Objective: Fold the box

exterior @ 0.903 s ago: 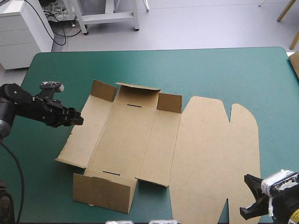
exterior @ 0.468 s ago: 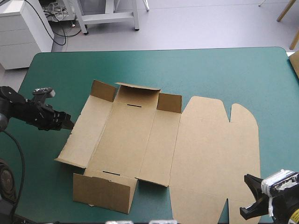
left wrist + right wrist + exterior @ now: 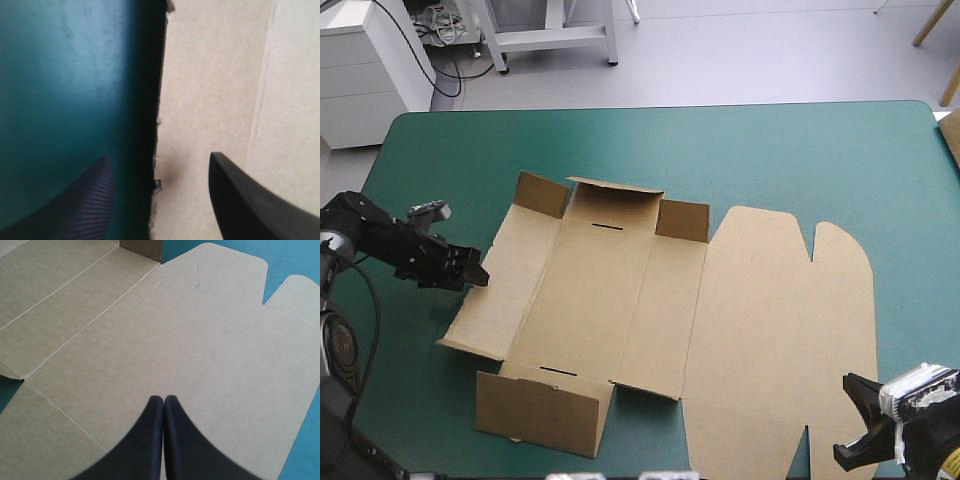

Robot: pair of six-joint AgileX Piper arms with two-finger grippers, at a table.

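Movement shows only on our left side. Our left claw (image 3: 477,277) came down lower just before, and now it sits right at the left edge of the box (image 3: 650,290), a bit nearer to us than earlier. Its fingers are wide apart and hold nothing. One is over the table, the other over the left flap (image 3: 210,90), with the flap's edge between them. We think this means we are lined up to pinch that flap and lift it into a wall. Our right claw (image 3: 164,398) has not moved. Its fingers are pressed together with nothing in them, and it hangs over the big lid by the near right corner. The box lies open in the middle of the table, with the far wall (image 3: 615,205) and its two small tabs standing up and the rest mostly flat. We cannot tell if the left fingers touch the board yet, though there is a clear gap on each side of the edge. The near right corner of the box is cut off from view.
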